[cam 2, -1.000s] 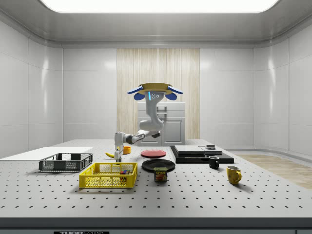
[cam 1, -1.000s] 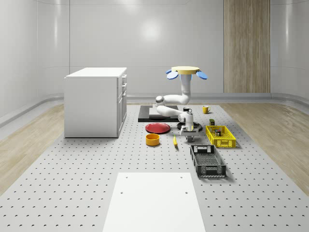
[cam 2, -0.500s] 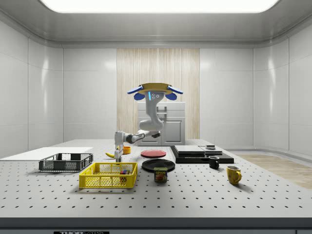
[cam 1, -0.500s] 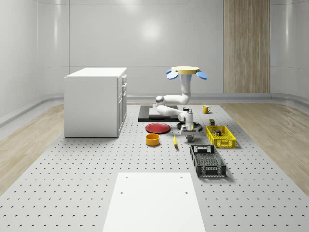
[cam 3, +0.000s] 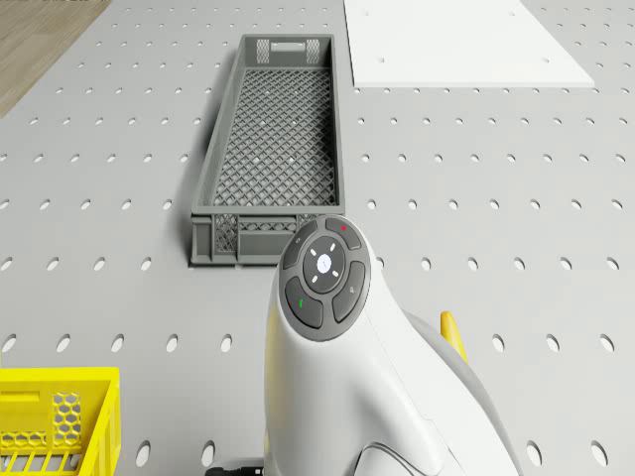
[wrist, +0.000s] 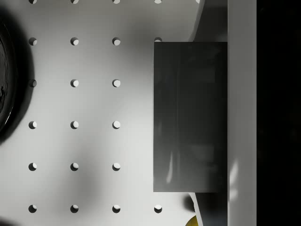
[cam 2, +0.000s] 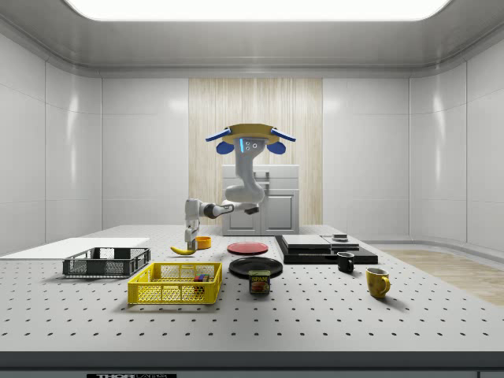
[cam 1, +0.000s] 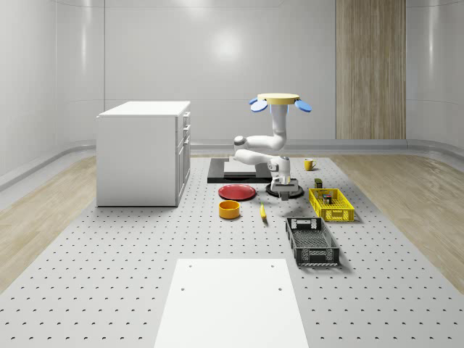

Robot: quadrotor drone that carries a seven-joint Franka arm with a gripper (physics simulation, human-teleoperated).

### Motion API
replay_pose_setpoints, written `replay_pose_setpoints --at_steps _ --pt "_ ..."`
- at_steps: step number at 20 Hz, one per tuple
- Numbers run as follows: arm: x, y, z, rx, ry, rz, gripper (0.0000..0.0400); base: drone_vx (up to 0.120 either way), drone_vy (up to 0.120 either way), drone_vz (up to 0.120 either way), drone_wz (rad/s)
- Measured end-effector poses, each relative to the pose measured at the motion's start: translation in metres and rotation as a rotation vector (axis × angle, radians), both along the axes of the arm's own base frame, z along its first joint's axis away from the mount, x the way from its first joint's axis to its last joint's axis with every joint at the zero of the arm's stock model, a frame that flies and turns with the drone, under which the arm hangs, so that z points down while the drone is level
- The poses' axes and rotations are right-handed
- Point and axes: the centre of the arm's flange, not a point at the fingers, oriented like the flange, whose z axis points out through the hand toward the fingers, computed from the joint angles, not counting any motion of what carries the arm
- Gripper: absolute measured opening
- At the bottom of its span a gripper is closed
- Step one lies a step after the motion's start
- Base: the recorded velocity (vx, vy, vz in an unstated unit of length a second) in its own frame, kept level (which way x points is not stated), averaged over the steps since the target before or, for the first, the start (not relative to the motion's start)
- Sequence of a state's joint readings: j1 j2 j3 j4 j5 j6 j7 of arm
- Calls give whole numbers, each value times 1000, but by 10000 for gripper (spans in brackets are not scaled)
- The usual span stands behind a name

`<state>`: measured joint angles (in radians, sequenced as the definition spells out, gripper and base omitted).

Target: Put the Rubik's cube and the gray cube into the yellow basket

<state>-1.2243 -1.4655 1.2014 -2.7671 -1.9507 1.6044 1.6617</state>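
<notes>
1. Currently the drone (cam 1: pixel 279 101) hovers high above the tabletop (cam 1: pixel 109 254), well clear of everything standing on it; in the side view it (cam 2: pixel 250 135) hangs in front of the white cabinet (cam 1: pixel 143 152).
2. The arm bends down from the drone body and ends in the claw (cam 1: pixel 288 191), which points straight down.
3. The claw is clamped on the gray cube (wrist: pixel 190 117). In the wrist view the cube sits flush against one white finger (wrist: pixel 241 94).
4. The cube is held off the tabletop; the perforated surface lies well beneath it, with the rim of the black plate (wrist: pixel 7 84) close by.
5. In the whole-scene view the claw hangs just to the left of the yellow basket (cam 1: pixel 338 215), not over it.
6. In the side view the claw (cam 2: pixel 189 239) hangs above the banana (cam 2: pixel 183 250), behind the basket (cam 2: pixel 175 293).
7. The Rubik's cube (cam 2: pixel 201 277) lies inside the yellow basket.
8. The gray crate (cam 3: pixel 213 159) rests on the tabletop beside the basket, near a white panel (cam 3: pixel 466 40).
9. The orange bowl (cam 1: pixel 229 209) and the red plate (cam 1: pixel 237 191) stand near the banana.
</notes>
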Motion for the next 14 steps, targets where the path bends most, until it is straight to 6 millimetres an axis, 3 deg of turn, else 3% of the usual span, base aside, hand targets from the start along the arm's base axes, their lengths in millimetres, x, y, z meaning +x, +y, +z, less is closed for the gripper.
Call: replay_pose_setpoints --at_steps 2,14 --pt "0 0 -1 0 0 0 251 0 120 100 0" --pt "0 0 -4 0 0 0 251 0 120 0 0"
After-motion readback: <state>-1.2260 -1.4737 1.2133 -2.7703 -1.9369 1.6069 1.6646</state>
